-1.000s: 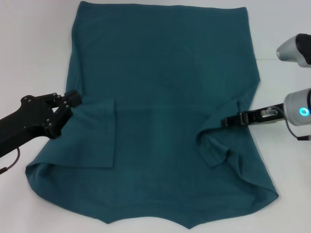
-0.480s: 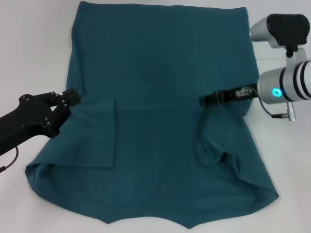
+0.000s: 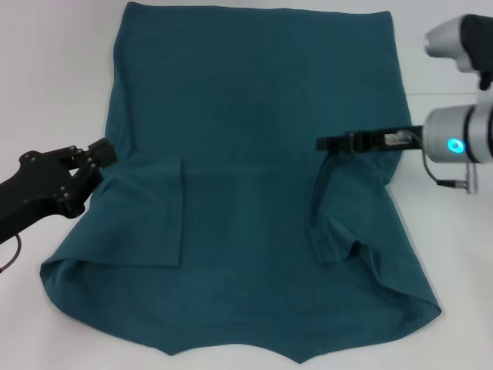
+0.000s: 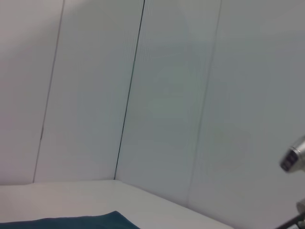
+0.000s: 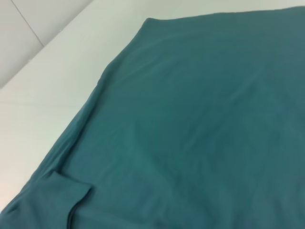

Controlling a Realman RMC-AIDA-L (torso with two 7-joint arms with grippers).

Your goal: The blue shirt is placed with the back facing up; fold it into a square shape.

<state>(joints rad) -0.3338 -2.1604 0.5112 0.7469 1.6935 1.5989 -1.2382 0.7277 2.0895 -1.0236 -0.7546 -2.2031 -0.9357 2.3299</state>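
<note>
Teal-blue cotton covers most of the white bench (image 3: 46, 77): the blue shirt (image 3: 254, 116) lies spread flat, plain side up, its straight hem toward the far edge and its collar end hanging at the near edge. Both sleeves are already turned inward onto the body, the left sleeve (image 3: 150, 216) lying neat and flat, the right sleeve (image 3: 339, 223) more rumpled, with a raised ridge of cloth running toward the right gripper (image 3: 323, 143).

That gripper reaches in low from the right edge of the bench over the shirt's right side. Its thin dark fingers are above a fold of cloth, but whether it is pinched on the shirt I cannot tell, as the contact itself is too small to confirm. The left gripper (image 3: 100, 154) sits at the shirt's left border, beside the left sleeve fold; it is all but closed.

As a judgement, the cloth is light, limp and fairly grippy, not slippery. It will sag and drag rather than hold shape, so a single pinch point lets the rest trail and wrinkle. Better holds are at seamed borders and corners, where layers are thicker, one per gripper, lifted evenly.
</note>
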